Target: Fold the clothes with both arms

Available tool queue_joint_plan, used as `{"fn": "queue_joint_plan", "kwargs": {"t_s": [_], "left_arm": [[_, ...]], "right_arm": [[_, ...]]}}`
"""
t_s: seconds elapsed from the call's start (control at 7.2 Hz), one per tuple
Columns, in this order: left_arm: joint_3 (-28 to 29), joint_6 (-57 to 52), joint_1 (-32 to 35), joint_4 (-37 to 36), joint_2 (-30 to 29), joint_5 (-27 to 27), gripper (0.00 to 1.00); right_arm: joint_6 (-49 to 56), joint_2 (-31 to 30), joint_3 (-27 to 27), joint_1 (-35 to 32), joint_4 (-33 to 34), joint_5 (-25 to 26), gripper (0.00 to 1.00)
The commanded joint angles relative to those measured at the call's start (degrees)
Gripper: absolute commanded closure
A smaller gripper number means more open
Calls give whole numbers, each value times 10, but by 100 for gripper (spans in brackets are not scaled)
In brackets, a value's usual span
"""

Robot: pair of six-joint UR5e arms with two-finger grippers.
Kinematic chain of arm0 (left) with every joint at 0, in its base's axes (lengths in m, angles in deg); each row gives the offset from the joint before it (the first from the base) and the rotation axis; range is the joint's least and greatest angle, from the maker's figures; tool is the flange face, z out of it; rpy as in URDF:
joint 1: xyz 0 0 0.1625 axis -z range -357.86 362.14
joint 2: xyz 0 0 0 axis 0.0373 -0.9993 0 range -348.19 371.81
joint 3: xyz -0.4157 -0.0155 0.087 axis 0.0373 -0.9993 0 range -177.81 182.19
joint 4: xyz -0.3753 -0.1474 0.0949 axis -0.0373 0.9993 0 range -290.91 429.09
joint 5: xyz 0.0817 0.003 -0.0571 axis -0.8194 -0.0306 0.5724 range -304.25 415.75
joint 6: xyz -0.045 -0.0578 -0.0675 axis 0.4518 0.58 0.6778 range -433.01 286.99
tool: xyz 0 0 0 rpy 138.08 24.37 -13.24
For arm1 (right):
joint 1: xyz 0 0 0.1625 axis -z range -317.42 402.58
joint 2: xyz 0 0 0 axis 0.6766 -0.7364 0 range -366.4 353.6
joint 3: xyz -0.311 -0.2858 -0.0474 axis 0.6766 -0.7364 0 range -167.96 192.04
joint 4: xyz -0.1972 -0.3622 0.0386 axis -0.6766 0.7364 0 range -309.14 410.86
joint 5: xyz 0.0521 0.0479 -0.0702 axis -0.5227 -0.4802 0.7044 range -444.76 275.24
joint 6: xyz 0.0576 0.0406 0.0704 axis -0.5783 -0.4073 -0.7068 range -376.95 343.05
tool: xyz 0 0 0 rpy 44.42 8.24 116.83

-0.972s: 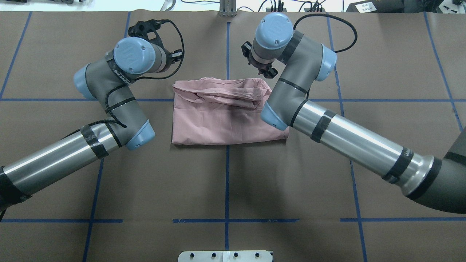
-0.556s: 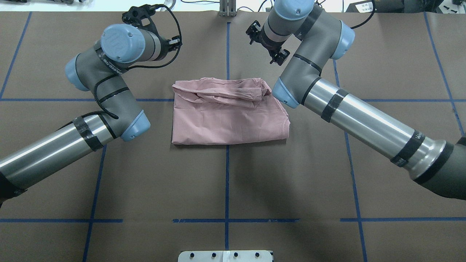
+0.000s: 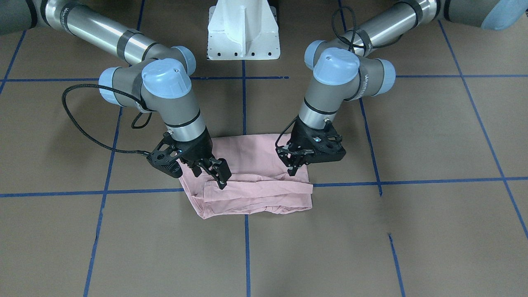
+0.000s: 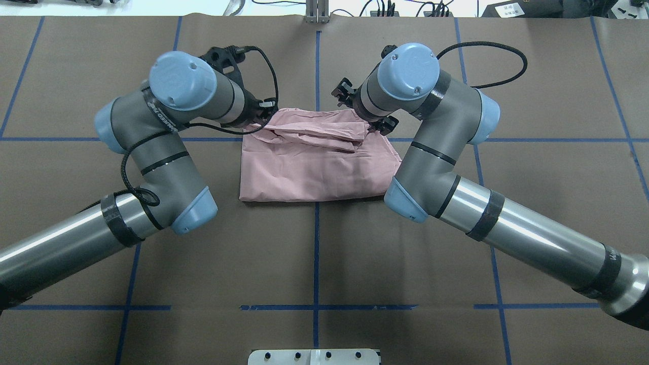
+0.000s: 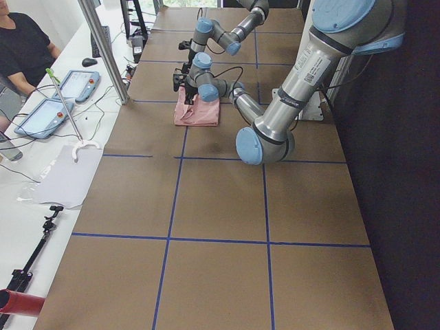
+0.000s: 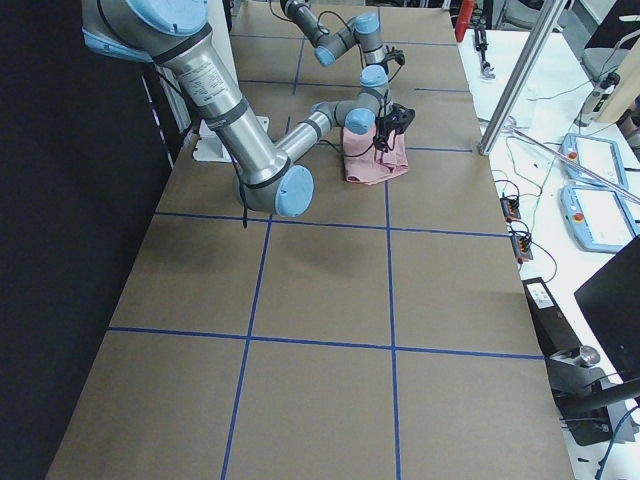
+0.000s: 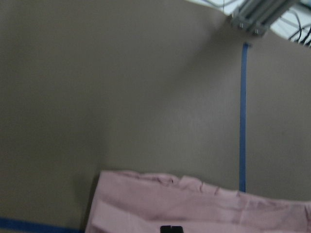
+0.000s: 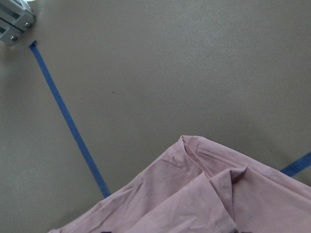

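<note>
The pale pink T-shirt (image 4: pixel 314 167) lies folded into a rough rectangle at the table's middle, plain side up, with a bunched fold along its far edge (image 3: pixel 255 189). My left gripper (image 3: pixel 295 169) points down over the far left corner, just above the cloth, jaws shut and empty. In the overhead view it (image 4: pixel 261 114) peeks out from under the wrist. My right gripper (image 3: pixel 214 175) hangs open over the far right corner, fingertips close to the fold. Both wrist views show only the shirt's edge (image 7: pixel 194 208) (image 8: pixel 184 194) and bare table.
The brown table cover carries blue tape lines (image 4: pixel 317 253). The white pedestal base (image 3: pixel 243 33) stands at the robot's side. An aluminium post (image 4: pixel 317 12) stands at the far edge. An operator (image 5: pixel 24 41) and teach pendants (image 5: pixel 75 82) are beside the table.
Both wrists were raised and drawn back toward the far edge, then came in over the shirt's two far corners. The shirt has not moved.
</note>
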Motion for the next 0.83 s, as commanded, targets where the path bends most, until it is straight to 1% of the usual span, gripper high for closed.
{"fn": "queue_joint_plan", "kwargs": {"t_s": [0.0,0.14,0.28,0.42,0.56,0.69], "left_arm": [[17,-1,-41,-12,-3,6,100],[40,-2,-41,-9,-26,6,100],[86,-6,-38,1,-52,4,100],[118,-11,-22,48,-62,-3,100],[160,-25,-10,79,-73,-4,100],[176,-27,4,87,-81,-4,100]], "right_arm": [[1,-22,41,3,5,6,0],[2,-34,58,2,5,5,0],[3,-62,84,2,5,2,0],[3,-84,111,2,5,1,0],[3,-90,119,0,5,1,0],[3,-92,120,-1,5,1,0]]}}
